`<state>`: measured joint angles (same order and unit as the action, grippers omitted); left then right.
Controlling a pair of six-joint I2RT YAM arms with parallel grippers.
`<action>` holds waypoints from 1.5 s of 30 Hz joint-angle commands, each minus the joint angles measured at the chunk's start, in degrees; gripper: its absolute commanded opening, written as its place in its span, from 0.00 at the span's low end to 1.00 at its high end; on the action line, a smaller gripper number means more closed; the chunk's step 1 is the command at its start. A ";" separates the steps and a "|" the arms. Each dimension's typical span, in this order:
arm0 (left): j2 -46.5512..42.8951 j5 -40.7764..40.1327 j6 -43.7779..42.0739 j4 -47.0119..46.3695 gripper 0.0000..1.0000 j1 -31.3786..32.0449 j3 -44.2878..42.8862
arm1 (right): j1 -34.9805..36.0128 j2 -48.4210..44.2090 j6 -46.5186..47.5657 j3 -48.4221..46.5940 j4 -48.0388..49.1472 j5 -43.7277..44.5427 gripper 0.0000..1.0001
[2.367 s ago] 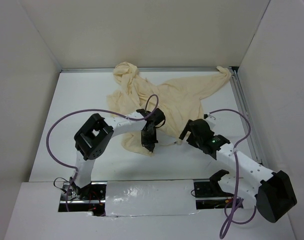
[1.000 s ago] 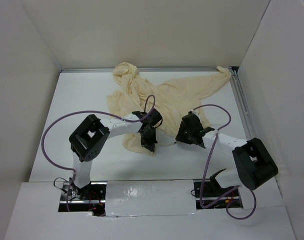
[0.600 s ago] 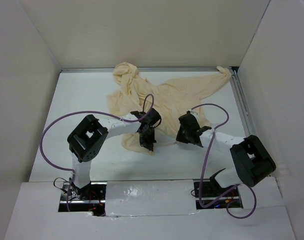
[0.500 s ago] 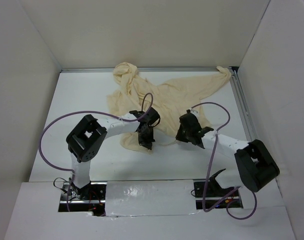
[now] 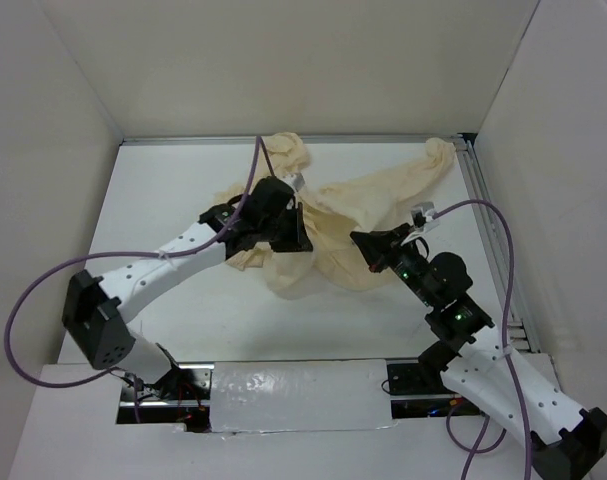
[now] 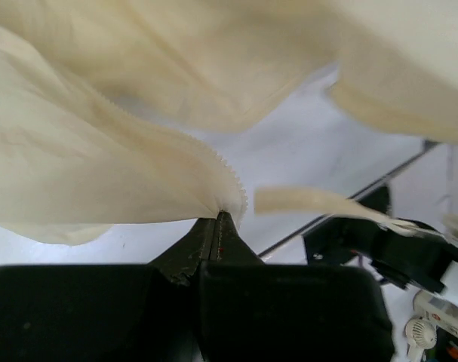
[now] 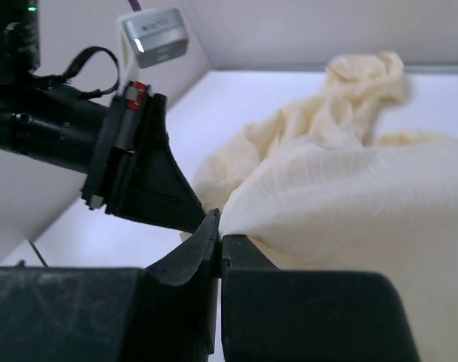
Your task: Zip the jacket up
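Observation:
The cream jacket (image 5: 368, 195) hangs bunched between my two grippers, partly lifted off the white table (image 5: 163, 200). One sleeve (image 5: 438, 155) trails to the back right corner. My left gripper (image 5: 295, 238) is shut on a jacket (image 6: 85, 151) edge lined with zipper teeth, pinched at the tips (image 6: 218, 219). My right gripper (image 5: 368, 250) is shut on a fold of the jacket (image 7: 349, 188), held at the tips (image 7: 219, 226). In the right wrist view the left gripper (image 7: 149, 185) sits just beyond, very close. The zipper pull does not show.
White walls enclose the table on three sides. A metal rail (image 5: 363, 137) runs along the back and another rail (image 5: 495, 240) down the right side. Purple cables (image 5: 23, 300) loop off both arms. A foil-covered ledge (image 5: 293, 392) lies at the near edge.
The right gripper shut on the jacket. Both arms then rose, the left one reaching toward the back, and pulled part of the jacket up off the table into a hanging bunch.

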<state>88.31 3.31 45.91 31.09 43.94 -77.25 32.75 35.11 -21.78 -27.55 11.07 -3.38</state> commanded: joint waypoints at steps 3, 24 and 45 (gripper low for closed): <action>-8.23 2.83 -3.37 -10.07 0.00 0.70 2.01 | -0.06 1.18 -5.09 -1.88 3.53 -3.30 0.00; -19.40 0.03 0.49 -27.74 0.00 4.66 15.99 | -5.42 8.92 -36.22 -3.22 -4.48 -18.15 0.00; -18.79 -11.74 12.71 -32.58 0.00 8.87 20.03 | -7.53 7.69 -49.76 4.96 8.35 -21.50 0.00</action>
<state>69.67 -5.41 56.25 2.07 51.62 -57.45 25.80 44.07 -68.27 -23.07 14.06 -26.22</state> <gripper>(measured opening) 0.039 0.020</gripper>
